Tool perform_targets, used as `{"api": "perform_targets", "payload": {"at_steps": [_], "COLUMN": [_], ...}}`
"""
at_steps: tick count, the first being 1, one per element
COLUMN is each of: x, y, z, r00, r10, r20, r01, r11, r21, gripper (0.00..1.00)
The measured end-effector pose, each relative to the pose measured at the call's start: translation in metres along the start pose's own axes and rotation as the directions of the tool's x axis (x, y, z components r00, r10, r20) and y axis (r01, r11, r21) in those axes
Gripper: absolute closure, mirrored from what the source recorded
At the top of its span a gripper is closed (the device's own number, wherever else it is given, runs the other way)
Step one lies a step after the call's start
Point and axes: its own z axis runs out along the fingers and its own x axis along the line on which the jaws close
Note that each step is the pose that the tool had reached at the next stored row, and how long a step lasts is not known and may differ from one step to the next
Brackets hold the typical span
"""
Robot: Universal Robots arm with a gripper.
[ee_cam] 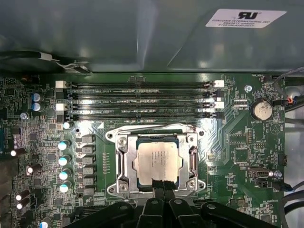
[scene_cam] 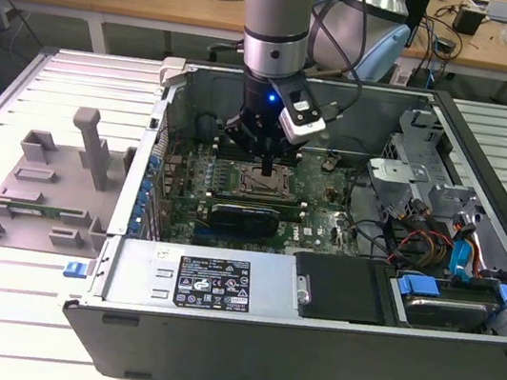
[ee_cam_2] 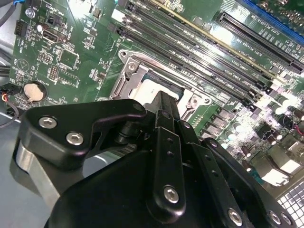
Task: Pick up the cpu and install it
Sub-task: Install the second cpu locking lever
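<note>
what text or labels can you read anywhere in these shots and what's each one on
No text reads clearly enough to quote.
White sticker on the case wall, first wrist view: print too small to read.
Black-and-white label on the power supply, exterior view: too small to read.
Motherboard markings, both wrist views: too tiny to read.
cpu lid engraving: too faint to read.

white label (ee_cam: 246,17) on case wall: logo over fine print, illegible | black label (scene_cam: 212,283) on power supply: print too small | cpu (ee_cam: 157,160) top: faint marking, unreadable | board (ee_cam: 237,142): tiny white lettering, unreadable
</note>
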Motion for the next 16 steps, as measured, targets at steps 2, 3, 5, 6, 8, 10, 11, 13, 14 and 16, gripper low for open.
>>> {"api": "perform_targets", "payload": {"at_steps": [2, 3, 5, 6, 8, 10, 11, 13, 14, 16], "x": [0.0, 0.0, 0.0, -0.0001, 0.0, -0.0001, -0.0001, -0.0001, -0.0001, -0.0001], "y": [-0.0008, -0.0011, -0.002, -0.0022, -0.0024, -0.0033, -0.0035, -0.0035, -0.0036, -0.0037], "z": [0.0, 0.0, 0.0, 0.0001, 0.0001, 0.0, 0.0001, 0.0001, 0.0001, -0.0003], "r00": [1.0, 1.0, 1.0, 1.0, 1.0, 1.0, 1.0, 1.0, 1.0, 1.0], "r10": [0.0, 0.0, 0.0, 0.0, 0.0, 0.0, 0.0, 0.0, 0.0, 0.0], "r20": [-0.0001, -0.0001, -0.0001, 0.0, 0.0, -0.0001, 0.0, -0.0001, 0.0, -0.0002], "r01": [0.0, 0.0, 0.0, 0.0, 0.0, 0.0, 0.0, 0.0, 0.0, 0.0], "r11": [1.0, 1.0, 1.0, 1.0, 1.0, 1.0, 1.0, 1.0, 1.0, 1.0], "r21": [0.0001, 0.0001, 0.0, 0.0, 0.0, 0.0001, 0.0, 0.0001, 0.0, 0.0003], "gripper": [0.89, 0.89, 0.89, 0.89, 0.89, 0.89, 0.89, 0.89, 0.89, 0.89]}}
